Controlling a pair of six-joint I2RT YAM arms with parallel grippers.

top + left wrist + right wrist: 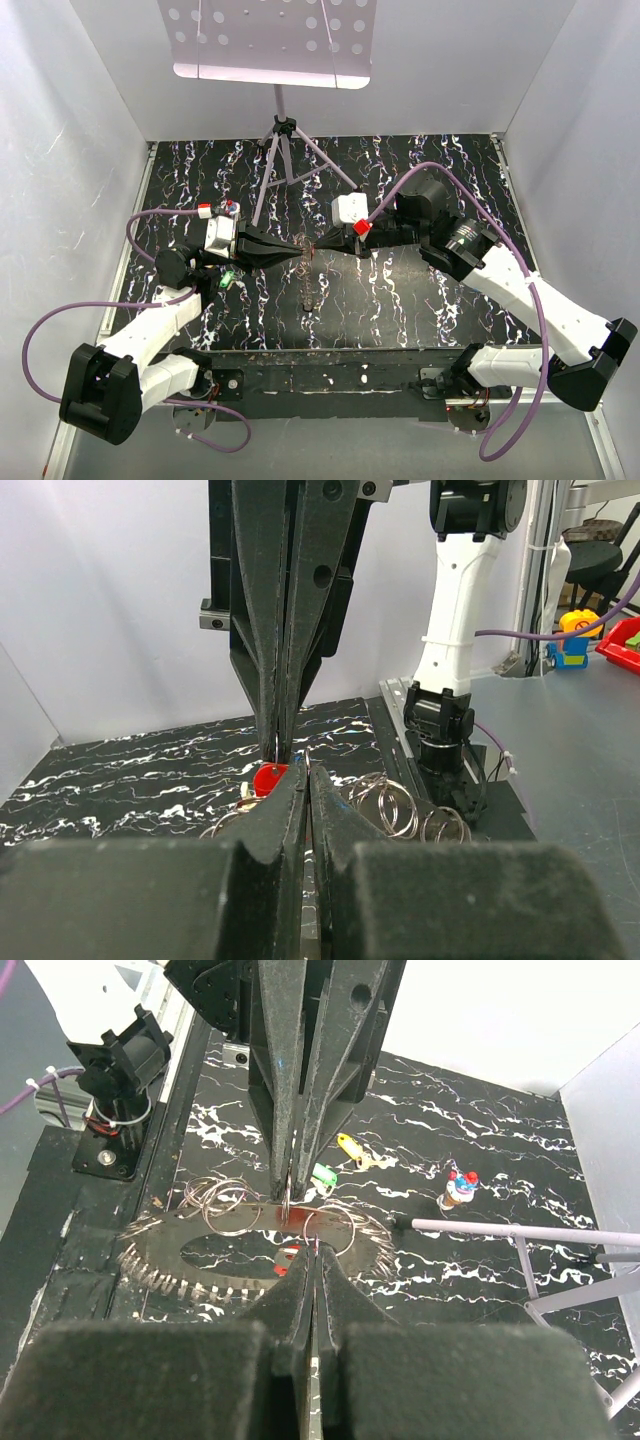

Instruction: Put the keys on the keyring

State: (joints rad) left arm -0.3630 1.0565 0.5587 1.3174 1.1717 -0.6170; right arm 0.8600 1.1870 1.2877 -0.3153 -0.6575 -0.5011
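Note:
The keyring [160, 1232], a flat grey ring with a toothed rim, is held in the air, well above the black marbled table. At it my two grippers meet tip to tip. My left gripper [307, 772] [297, 251] is shut on the keyring. My right gripper [317, 1250] [322, 246] is shut on the red key [268, 778], whose red head [289, 1257] hangs just under its tips. A green key [322, 1175] and a yellow key [350, 1148] lie on the table beyond the left gripper.
Several split rings [395, 805] [225, 1205] hang on the keyring. A small figurine [458, 1188] stands to one side. The music stand's tripod [285, 150] is at the back.

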